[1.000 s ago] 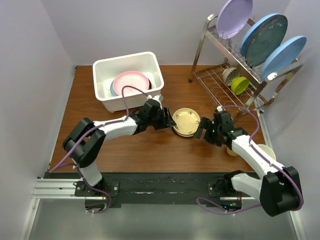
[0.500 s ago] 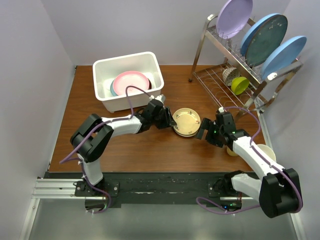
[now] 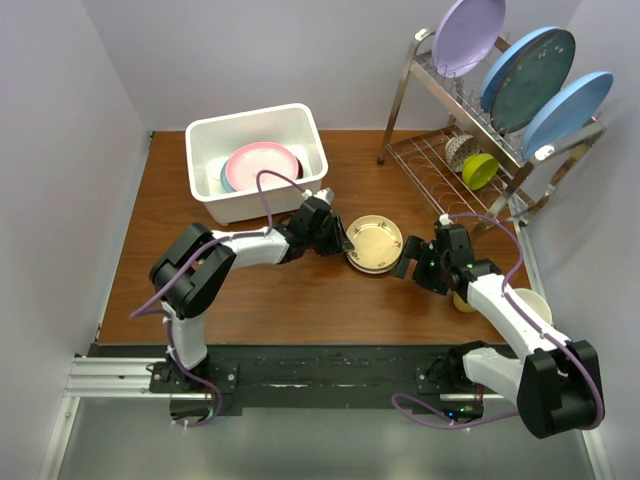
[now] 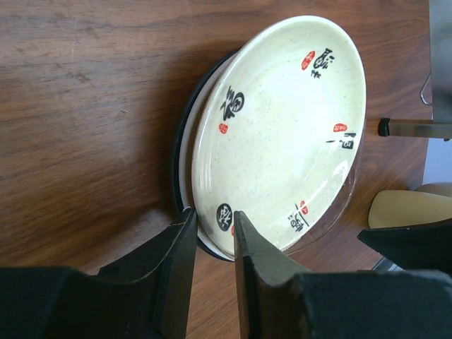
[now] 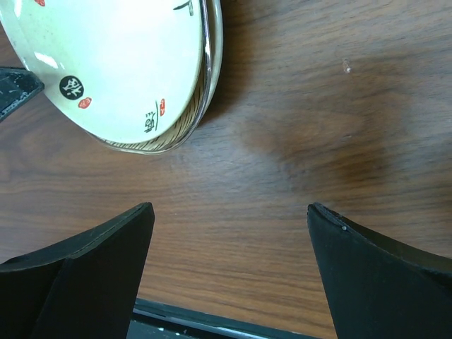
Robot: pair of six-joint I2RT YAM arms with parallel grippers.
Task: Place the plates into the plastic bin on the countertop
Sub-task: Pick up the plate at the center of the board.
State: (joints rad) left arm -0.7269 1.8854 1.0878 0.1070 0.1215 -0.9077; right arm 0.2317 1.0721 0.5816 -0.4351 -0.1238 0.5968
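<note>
A tan plate with red and black marks lies on the countertop, on top of a dark-rimmed plate. In the left wrist view the tan plate tilts up off the lower one. My left gripper is at its left rim, its jaws closed narrow on that rim. My right gripper is open wide and empty just right of the plate, above bare wood. The white plastic bin at the back left holds a pink plate over a pale blue one.
A chrome wire rack stands at the back right with an upright lilac plate, two blue plates, and a yellow cup. A cream cup sits by my right forearm. Walls close in on both sides.
My left gripper has come down a little at the tan plate's rim and its jaws have closed further. My right gripper has barely moved.
</note>
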